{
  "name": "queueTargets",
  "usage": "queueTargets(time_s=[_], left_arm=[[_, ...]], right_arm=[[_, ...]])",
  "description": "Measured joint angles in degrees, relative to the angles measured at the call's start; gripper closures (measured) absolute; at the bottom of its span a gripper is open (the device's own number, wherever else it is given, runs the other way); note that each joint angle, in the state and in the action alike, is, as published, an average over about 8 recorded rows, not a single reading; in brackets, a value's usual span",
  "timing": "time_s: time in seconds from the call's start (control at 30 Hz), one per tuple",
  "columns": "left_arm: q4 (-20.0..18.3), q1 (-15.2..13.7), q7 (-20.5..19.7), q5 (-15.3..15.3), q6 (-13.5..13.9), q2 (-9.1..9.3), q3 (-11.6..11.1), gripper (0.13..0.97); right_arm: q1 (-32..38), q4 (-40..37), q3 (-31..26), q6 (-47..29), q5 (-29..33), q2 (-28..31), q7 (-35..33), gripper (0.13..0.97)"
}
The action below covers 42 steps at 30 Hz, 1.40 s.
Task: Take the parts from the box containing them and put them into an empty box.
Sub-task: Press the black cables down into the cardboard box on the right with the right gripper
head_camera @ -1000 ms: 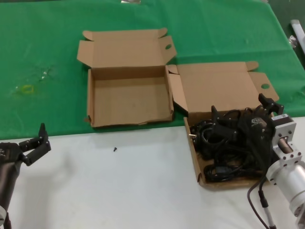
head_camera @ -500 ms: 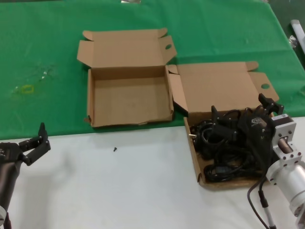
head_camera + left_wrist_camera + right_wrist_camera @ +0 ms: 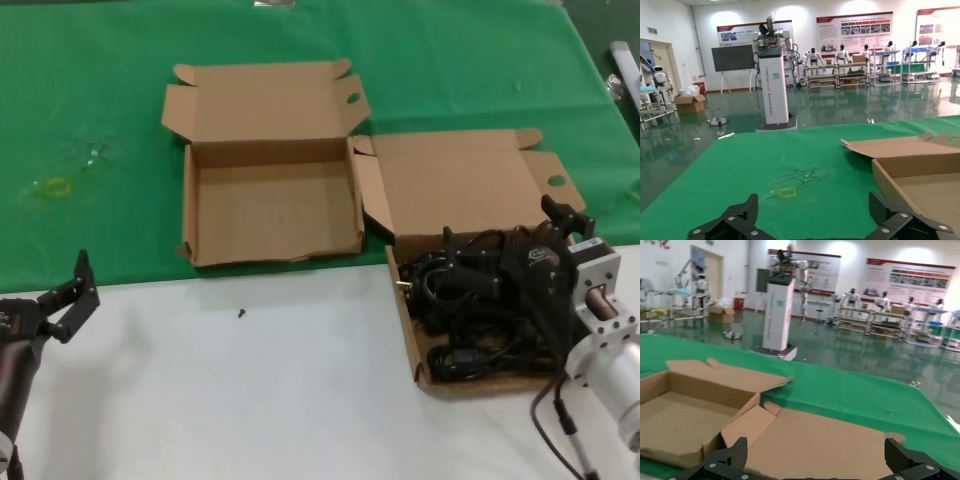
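Note:
The black power cords (image 3: 470, 300) lie tangled in the right cardboard box (image 3: 405, 320), its lid (image 3: 450, 180) folded back. The empty box (image 3: 270, 215) stands open to its left on the green cloth. My right gripper (image 3: 505, 230) is open and hangs just above the cords, holding nothing. In the right wrist view my right gripper (image 3: 817, 455) spans the lid (image 3: 830, 440), with the empty box (image 3: 680, 420) beyond; the cords are hidden there. My left gripper (image 3: 65, 290) is open and empty over the white table at the near left, and its own view (image 3: 812, 215) shows the empty box (image 3: 920, 175) to one side.
A small black screw (image 3: 241, 313) lies on the white table (image 3: 250, 400) in front of the empty box. A yellow ring mark (image 3: 57, 187) is on the green cloth at the left. A white object (image 3: 622, 60) sits at the far right edge.
My left gripper has started to close and stayed in place. My right arm has shifted a little; the cords and both boxes have not moved.

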<state>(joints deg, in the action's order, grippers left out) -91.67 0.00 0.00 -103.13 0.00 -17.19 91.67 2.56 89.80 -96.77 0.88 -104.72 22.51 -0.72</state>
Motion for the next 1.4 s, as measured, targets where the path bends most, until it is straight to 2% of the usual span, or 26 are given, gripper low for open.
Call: queueTargets(time_s=[0.1, 0.3, 0.37, 0.5, 0.67, 0.77, 0.8, 1.07, 1.4], left_arm=[[0.0, 0.0, 0.0, 0.0, 0.0, 0.0, 0.0, 0.294], [0.0, 0.0, 0.0, 0.0, 0.0, 0.0, 0.0, 0.435], [0.0, 0.0, 0.0, 0.0, 0.0, 0.0, 0.0, 0.482], [0.0, 0.0, 0.0, 0.0, 0.0, 0.0, 0.0, 0.482], [0.0, 0.0, 0.0, 0.0, 0.0, 0.0, 0.0, 0.62], [0.0, 0.0, 0.0, 0.0, 0.0, 0.0, 0.0, 0.703], [0.0, 0.0, 0.0, 0.0, 0.0, 0.0, 0.0, 0.703], [0.0, 0.0, 0.0, 0.0, 0.0, 0.0, 0.0, 0.857], [0.0, 0.0, 0.0, 0.0, 0.0, 0.0, 0.0, 0.94]], right_arm=[[0.43, 0.25, -1.87, -0.06, -0.89, 3.43, 0.55, 0.129], [1.95, 0.86, -4.21, -4.03, -1.04, 11.31, 2.47, 0.129], [2.63, 1.13, -4.48, -6.43, -0.91, 13.93, 3.11, 0.129], [4.39, 1.22, -4.41, -12.17, -0.62, 18.39, 3.67, 0.129], [7.58, 0.37, -4.32, -20.53, -0.21, 23.02, 2.57, 0.129], [9.8, -0.25, -4.39, -25.73, -0.05, 25.24, 0.82, 0.129], [10.56, -0.49, -4.44, -27.37, 0.01, 25.84, 0.1, 0.129], [18.35, -3.83, -6.16, -41.34, 1.19, 29.56, -7.32, 0.129], [28.23, -11.2, -10.6, -57.97, 4.3, 31.26, -19.07, 0.129]])
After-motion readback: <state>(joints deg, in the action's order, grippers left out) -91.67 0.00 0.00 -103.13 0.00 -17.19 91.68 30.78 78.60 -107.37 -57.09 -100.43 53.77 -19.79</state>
